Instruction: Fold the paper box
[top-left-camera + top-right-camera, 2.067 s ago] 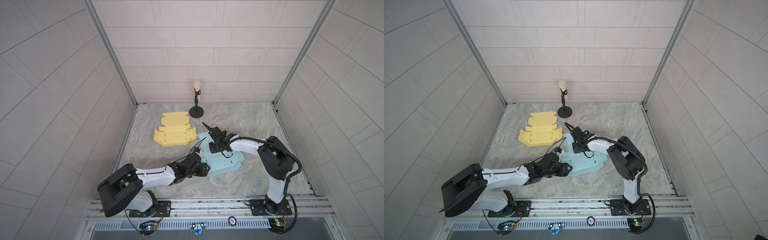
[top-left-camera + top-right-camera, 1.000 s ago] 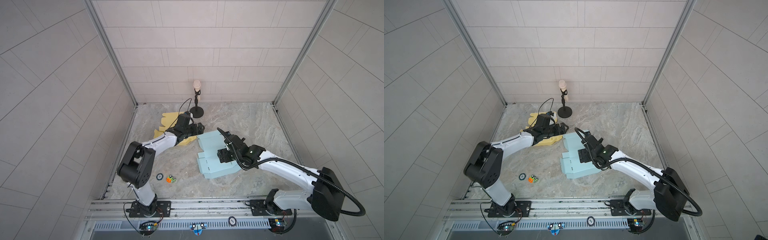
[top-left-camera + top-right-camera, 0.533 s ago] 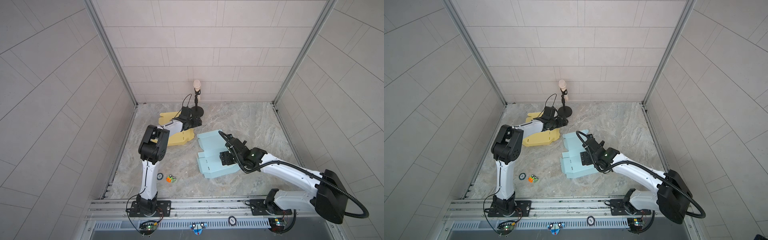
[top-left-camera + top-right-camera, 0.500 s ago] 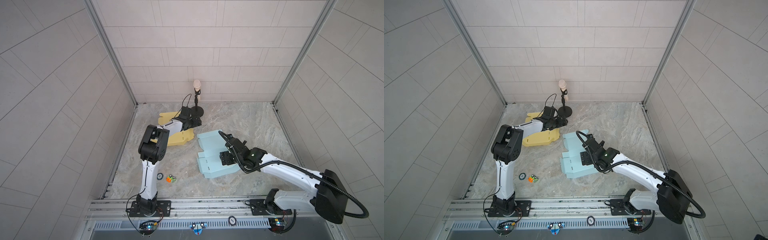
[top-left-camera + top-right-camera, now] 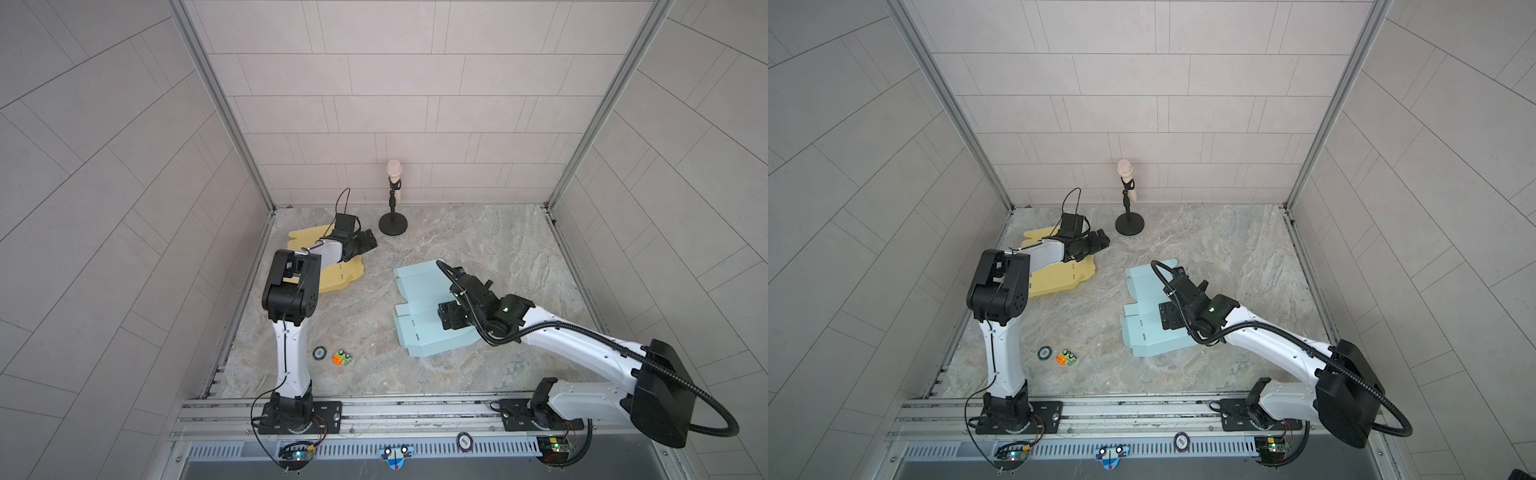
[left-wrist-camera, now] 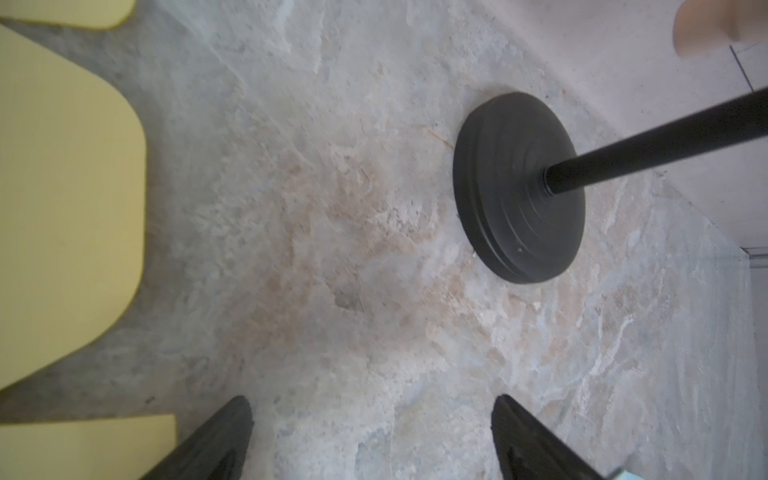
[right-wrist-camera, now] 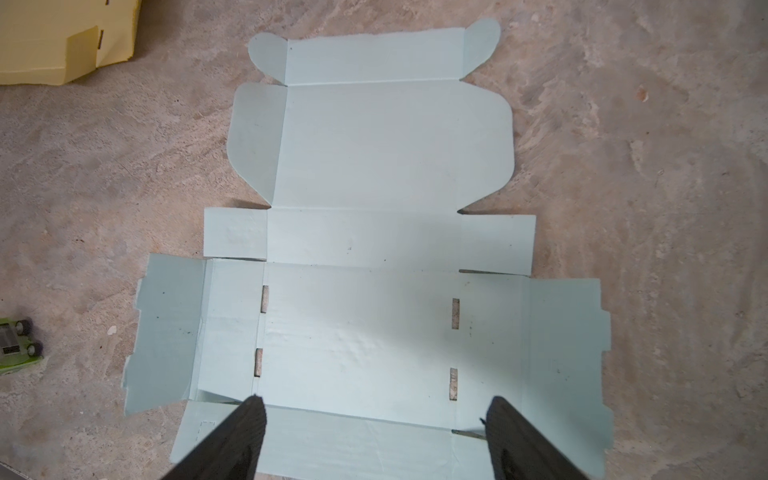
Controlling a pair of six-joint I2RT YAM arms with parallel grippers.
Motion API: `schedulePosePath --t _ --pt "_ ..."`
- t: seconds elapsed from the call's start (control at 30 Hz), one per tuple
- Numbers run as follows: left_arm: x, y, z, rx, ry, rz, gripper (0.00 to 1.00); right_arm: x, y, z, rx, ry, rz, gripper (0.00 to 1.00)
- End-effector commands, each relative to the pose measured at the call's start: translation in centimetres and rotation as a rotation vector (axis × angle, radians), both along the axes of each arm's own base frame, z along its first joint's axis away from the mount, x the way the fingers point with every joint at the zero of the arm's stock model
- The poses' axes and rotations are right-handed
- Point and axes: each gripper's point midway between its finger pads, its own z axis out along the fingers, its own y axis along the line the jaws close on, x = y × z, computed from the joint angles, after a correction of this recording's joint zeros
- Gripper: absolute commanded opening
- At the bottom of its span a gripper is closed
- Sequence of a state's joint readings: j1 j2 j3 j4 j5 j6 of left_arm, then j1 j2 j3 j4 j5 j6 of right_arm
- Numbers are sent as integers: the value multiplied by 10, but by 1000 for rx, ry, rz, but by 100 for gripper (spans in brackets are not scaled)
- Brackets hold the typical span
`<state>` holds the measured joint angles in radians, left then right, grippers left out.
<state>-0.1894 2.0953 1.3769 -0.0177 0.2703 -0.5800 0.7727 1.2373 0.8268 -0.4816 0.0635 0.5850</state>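
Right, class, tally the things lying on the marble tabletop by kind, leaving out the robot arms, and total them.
Flat paper box cut-outs: 2, the pale blue paper cut-out and the yellow paper cut-out
Black round-based microphone stand: 1
Small round dark disc: 1
Small green and orange toy: 1
Total: 5

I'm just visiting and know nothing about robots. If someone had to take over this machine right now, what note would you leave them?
Left gripper: open, empty, over the bare marble tabletop, between the flat yellow cardboard box blank and the black round microphone-stand base.
Right gripper: open, empty, above the flat light-blue cardboard box blank.
Done: no folding visible; both blanks lie unfolded.
To do: probably raise the blue blank's walls, tuck the flaps, close the lid.
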Motion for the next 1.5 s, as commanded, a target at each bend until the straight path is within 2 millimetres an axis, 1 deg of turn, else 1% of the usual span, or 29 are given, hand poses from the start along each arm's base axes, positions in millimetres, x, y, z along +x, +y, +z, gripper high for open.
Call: schedulePosePath --t 0.0,0.07,0.1,0.2,0.3,0.33,0.37,0.4,0.47,0.6,0.63,0.67,0.83,0.97,1.07,1.23,1.37,1.47 --pt "-21 -37 51 -69 -119 -66 92 -17 1 1 -5 46 21 86" --pt "-46 -55 64 -78 -154 -108 88 -34 7 0 -1 71 65 86" --pt "-60 -66 66 -86 -154 -140 86 -43 11 -2 9 92 89 86" --pt "-98 -94 64 -121 -144 -226 77 -67 16 -14 38 164 123 85" --pt "-138 -118 58 -90 -129 -321 75 -82 16 -18 76 193 123 84" --pt "-153 -130 56 -86 -120 -365 74 -86 17 -17 91 197 127 83" --pt "-165 -137 54 -94 -110 -399 71 -90 18 -17 111 206 131 78" --pt "-176 -144 51 -110 -101 -421 68 -93 18 -19 121 213 129 74" --pt "-195 -154 45 -116 -82 -468 66 -99 18 -25 125 228 128 68" --pt "-224 -161 36 -78 -62 -525 65 -107 24 -41 137 258 123 60" --pt "-227 -161 35 -73 -60 -527 63 -110 22 -50 133 272 117 58" --pt "-231 -161 33 -69 -57 -534 62 -112 22 -55 139 280 112 57" --pt "-245 -162 25 -60 -36 -558 60 -111 18 -68 138 270 82 56" --pt "-254 -158 22 -37 -30 -567 59 -109 7 -84 135 274 9 55" --pt "-259 -153 16 -16 -18 -568 58 -105 2 -85 139 265 -15 55" --pt "-268 -151 10 -19 -3 -575 57 -94 -3 -86 186 255 -63 55" --pt "-275 -150 9 -10 0 -582 56 -84 -4 -82 216 239 -79 54" --pt "-277 -148 4 -6 9 -578 55 -77 -6 -83 242 240 -100 54"
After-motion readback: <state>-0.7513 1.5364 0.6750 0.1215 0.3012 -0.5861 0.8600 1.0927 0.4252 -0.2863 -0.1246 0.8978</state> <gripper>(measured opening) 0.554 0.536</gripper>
